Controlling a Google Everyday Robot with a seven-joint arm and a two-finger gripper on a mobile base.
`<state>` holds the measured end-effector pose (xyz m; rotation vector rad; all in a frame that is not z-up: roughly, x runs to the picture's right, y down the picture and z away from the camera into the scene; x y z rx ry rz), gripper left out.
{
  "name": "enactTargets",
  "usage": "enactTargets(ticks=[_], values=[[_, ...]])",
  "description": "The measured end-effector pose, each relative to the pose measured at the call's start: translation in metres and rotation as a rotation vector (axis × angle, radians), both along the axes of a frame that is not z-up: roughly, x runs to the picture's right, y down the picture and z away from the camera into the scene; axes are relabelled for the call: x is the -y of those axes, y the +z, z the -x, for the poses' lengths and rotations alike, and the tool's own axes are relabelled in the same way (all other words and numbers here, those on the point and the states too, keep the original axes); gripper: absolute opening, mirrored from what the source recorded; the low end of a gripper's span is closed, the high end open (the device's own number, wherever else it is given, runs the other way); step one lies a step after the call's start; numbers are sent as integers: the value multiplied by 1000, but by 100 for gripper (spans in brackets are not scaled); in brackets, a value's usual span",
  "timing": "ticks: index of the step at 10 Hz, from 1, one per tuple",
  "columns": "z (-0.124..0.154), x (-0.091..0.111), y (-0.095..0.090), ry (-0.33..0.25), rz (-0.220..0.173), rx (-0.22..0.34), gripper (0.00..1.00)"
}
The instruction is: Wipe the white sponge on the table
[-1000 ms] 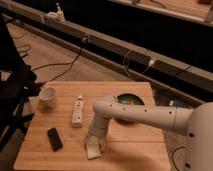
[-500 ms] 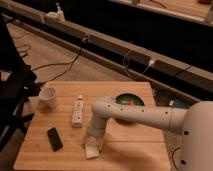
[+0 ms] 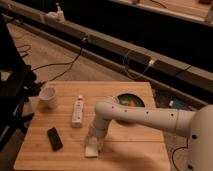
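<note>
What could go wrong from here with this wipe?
The gripper is down at the white sponge, close to the front edge of the table. A stroke toward that edge might push the sponge off. The black phone lies close beside the sponge, so a sideways sweep could knock it. The arm bends near the long white bar and might nudge it.

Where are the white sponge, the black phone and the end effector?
white sponge (image 3: pixel 90 151): camera view, its front end.
black phone (image 3: pixel 54 138): camera view, its middle.
end effector (image 3: pixel 94 142): camera view, its tip, at the sponge.
</note>
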<state>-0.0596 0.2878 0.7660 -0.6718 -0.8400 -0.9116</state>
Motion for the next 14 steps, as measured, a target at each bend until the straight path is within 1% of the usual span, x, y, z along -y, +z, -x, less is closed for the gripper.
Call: enactTargets(ticks=[3, 6, 8, 9, 10, 11, 12, 14], values=[[-15, -5, -6, 24, 9, -37, 0], [-44, -6, -7, 55, 19, -97, 0], [-67, -1, -8, 94, 17, -139, 0], [-76, 4, -6, 112, 17, -154, 0], [-85, 12, -4, 119, 13, -161, 0], [-88, 23, 1, 121, 2, -154, 0], [-86, 35, 7, 120, -12, -132, 0], [-70, 55, 16, 93, -38, -81, 0]])
